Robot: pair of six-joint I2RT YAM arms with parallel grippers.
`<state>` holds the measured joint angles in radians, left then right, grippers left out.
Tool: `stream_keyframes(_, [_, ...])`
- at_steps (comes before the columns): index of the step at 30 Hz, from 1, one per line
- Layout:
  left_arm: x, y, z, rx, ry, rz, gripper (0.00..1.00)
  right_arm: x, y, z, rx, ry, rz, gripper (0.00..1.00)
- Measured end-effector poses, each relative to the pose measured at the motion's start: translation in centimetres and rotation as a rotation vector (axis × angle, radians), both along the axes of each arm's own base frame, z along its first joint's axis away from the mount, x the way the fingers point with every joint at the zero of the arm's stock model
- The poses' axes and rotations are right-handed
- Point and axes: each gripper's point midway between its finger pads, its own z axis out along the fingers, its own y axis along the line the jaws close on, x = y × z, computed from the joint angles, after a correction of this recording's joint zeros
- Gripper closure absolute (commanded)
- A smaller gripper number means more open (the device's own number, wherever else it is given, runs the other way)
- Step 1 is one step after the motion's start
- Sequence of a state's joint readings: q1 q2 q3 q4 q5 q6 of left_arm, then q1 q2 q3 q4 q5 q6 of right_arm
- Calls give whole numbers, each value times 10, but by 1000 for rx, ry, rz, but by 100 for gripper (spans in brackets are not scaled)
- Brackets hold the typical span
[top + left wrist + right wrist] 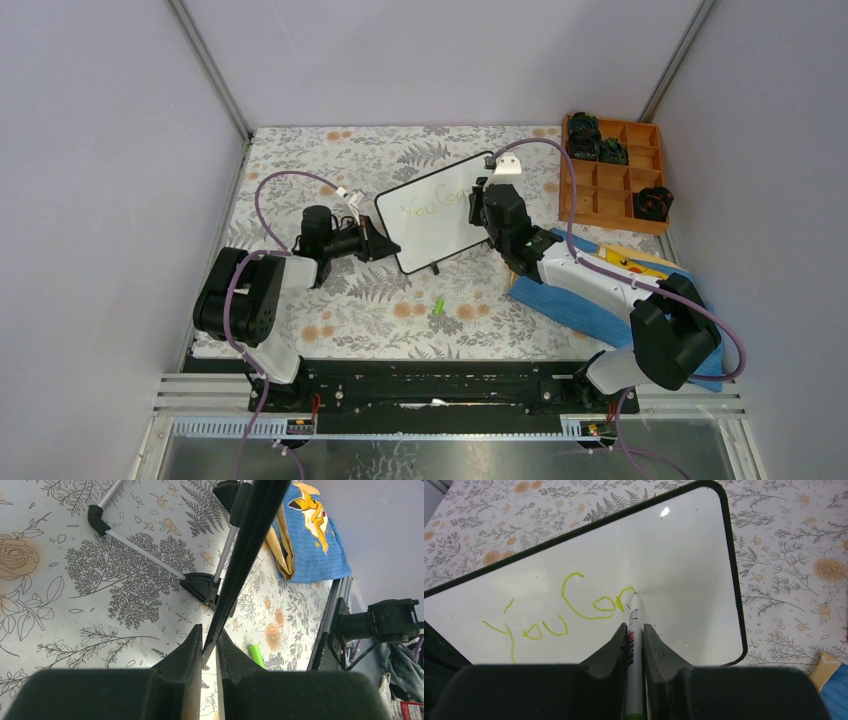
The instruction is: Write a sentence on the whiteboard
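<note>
Only the right wrist view shows the right gripper (635, 632) nipped onto a slim white marker (633, 615), its tip touching the glossy whiteboard (684, 555), mid-table, at the green sentence (569, 612) "You Can". The left wrist view shows the left gripper (209, 647) clamping the board's thin black edge.

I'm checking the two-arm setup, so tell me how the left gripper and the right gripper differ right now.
The left gripper is shut on the whiteboard at its black edge; the right gripper is shut on a marker. The left gripper meets the whiteboard edge-on from its side, while the right gripper faces the white surface, the marker tip touching it at the end of the green sentence. Both are black and closed on something.
</note>
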<state>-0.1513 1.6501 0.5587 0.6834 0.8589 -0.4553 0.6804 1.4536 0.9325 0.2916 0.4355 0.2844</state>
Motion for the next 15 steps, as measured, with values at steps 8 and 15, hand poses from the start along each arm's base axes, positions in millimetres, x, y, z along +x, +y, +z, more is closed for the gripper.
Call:
stream_keyframes(8, [0,-1,0,3,-3,0,100,-9,-7,-18,-21,29,3,100])
stream_keyframes(15, [0,-1,0,4,-2,-1,100,-15,-13,-18,-18,26,-1,100])
